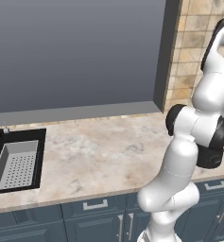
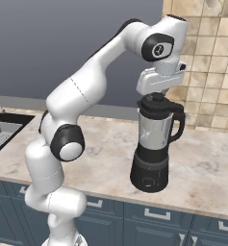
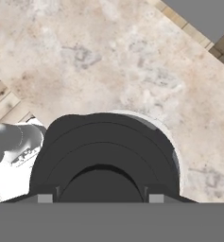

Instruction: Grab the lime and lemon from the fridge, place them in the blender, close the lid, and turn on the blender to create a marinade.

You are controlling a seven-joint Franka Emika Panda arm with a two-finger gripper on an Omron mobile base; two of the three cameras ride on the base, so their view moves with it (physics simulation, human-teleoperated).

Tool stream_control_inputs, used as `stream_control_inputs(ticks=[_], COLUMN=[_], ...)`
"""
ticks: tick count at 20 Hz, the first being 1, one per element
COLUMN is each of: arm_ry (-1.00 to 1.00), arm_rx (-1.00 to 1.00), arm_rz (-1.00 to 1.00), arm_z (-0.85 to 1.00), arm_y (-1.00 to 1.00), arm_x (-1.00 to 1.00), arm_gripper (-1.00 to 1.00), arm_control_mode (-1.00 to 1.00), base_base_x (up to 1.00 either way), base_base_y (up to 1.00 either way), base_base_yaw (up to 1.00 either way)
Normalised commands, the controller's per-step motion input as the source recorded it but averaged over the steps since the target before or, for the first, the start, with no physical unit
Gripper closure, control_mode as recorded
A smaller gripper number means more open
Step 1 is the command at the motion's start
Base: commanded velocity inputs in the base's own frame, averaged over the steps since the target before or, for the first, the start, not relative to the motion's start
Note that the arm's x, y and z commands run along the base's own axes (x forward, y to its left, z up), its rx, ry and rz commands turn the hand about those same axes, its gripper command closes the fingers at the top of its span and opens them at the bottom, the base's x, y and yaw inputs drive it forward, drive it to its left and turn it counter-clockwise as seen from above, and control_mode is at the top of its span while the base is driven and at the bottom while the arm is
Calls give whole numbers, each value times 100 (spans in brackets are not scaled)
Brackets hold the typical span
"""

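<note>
Lid (image 2: 156, 103): black round cap, seated across the top of the blender jar with the raised centre knob up. In the hand view you look straight down on it (image 3: 104, 156) — it looks slightly off-centre there, a sliver of clear rim showing past its far edge.

Gripper (image 2: 157, 97): directly above the lid, pointing down, jaws wide apart, one finger on each side of the lid's centre knob as far as you can judge; the fingertips themselves are hidden against the black cap.

Blender (image 2: 153, 144): stands on the marble counter (image 2: 202, 158) near the tiled wall, black tapered base with the round front knob facing the cabinets, handle on the side away from the arm.

Lime and lemon: you can't make them out through the jar wall from here.

How the lid handles: light, stiff plastic by the look of it, smooth and a bit slippery. The centre knob is the only real place to hold — the side tab is too small to trust.

How the blender handles: tall and narrow, so likely top-heavy. Press straight down along the jar axis; a sideways shove at the lid could tip or slide it.

Step in hand: I'd judge you're seating the lid. Check that it sits flush all round before letting go.

Front knob: low on the base, small and round — expect to come in from the front, level with the counter.
</note>
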Motion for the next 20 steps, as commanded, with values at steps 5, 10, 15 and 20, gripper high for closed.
stream_control_inputs(ticks=[5, 10, 15, 20], arm_ry=[-1, -11, -13, -10], arm_rx=[0, 0, 0, 0], arm_rz=[0, 0, 0, 0], arm_z=[0, 0, -12, -30], arm_y=[0, 0, -3, -8], arm_x=[26, 25, 6, -6], arm_gripper=[100, 100, 100, 100], arm_control_mode=[-100, -100, -100, -100], base_base_x=[0, 0, 0, 0], base_base_y=[0, 0, 0, 0], base_base_yaw=[0, 0, 0, 0])
